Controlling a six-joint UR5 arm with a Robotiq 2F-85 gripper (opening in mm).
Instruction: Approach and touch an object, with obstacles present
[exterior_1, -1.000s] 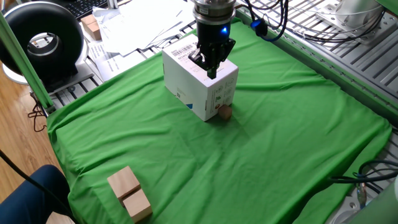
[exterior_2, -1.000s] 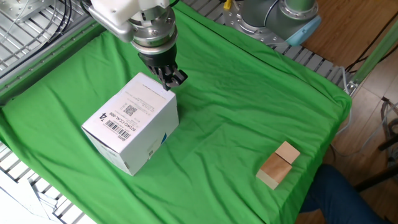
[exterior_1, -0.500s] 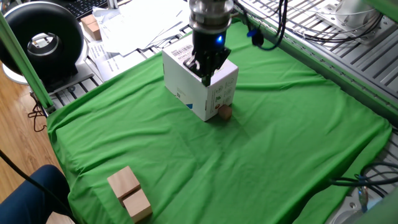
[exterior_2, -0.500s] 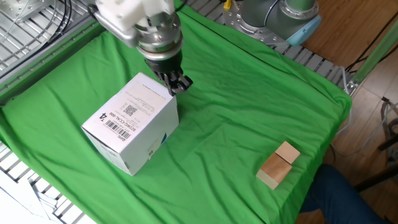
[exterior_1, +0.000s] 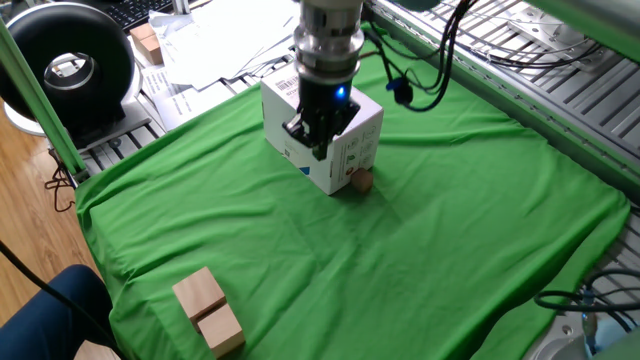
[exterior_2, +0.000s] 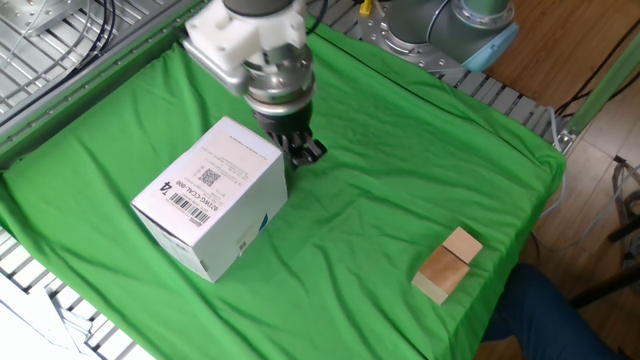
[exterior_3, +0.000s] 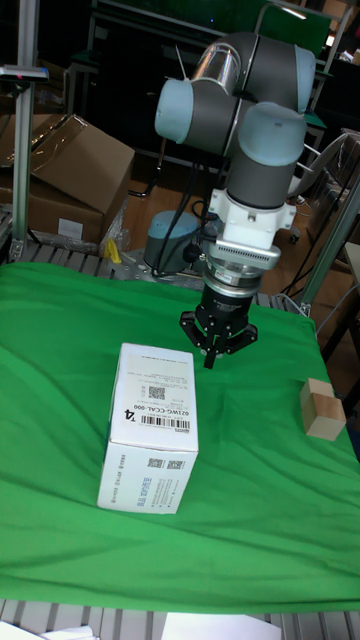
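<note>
While I hold the arm vertical, wrist down, gripper (exterior_2: 300, 152) tips pinched together w/ nothing in them, hanging by white box (exterior_2: 210, 196) top edge, it has slid sideways vs a sec ago, 1 box, 1 tiny cube (exterior_1: 360, 180) touching box's base corner, 2 pale blocks (exterior_1: 208, 310) at cloth (exterior_1: 450, 220) edge.
</note>
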